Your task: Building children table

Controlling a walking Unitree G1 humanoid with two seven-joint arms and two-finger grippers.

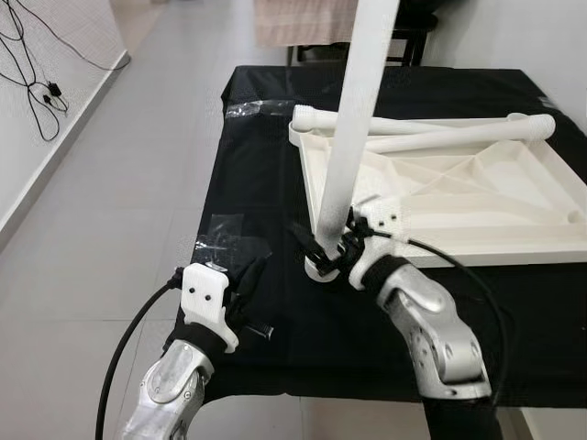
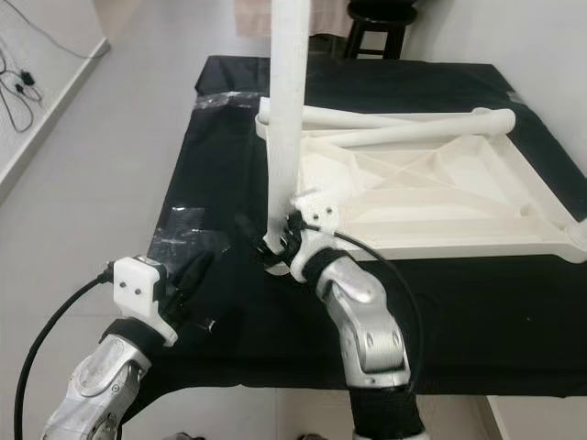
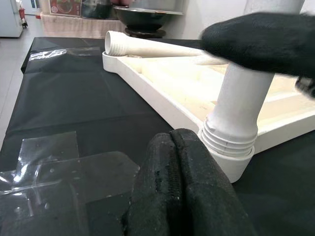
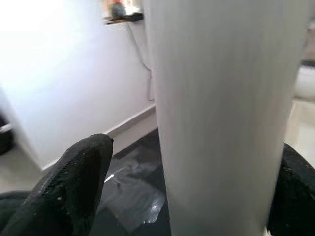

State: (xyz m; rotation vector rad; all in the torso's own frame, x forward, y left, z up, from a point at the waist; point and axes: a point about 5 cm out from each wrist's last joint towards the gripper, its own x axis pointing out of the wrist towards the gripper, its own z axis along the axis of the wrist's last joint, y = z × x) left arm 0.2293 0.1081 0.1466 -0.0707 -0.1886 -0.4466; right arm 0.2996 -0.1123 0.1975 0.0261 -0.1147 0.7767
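Observation:
A white children's tabletop (image 1: 514, 249) lies upside down on a table covered in black cloth (image 1: 275, 183). One white leg (image 1: 353, 119) stands upright in the tabletop's near left corner socket (image 3: 231, 157). My right gripper (image 1: 332, 249) is open around the base of this leg. In the right wrist view the leg (image 4: 221, 123) sits between the fingers, and one finger (image 4: 74, 187) stands apart from it. My left gripper (image 1: 255, 275) is held shut above the cloth just left of the socket, its fingers (image 3: 172, 187) pressed together and holding nothing. Two loose legs (image 1: 459, 133) lie across the tabletop's far side.
Clear plastic wrap (image 1: 220, 234) lies on the cloth by my left gripper, and more (image 1: 257, 108) lies at the far left corner. A dark stool (image 2: 376, 18) stands behind the table. Black cables (image 1: 37, 92) hang against the left wall.

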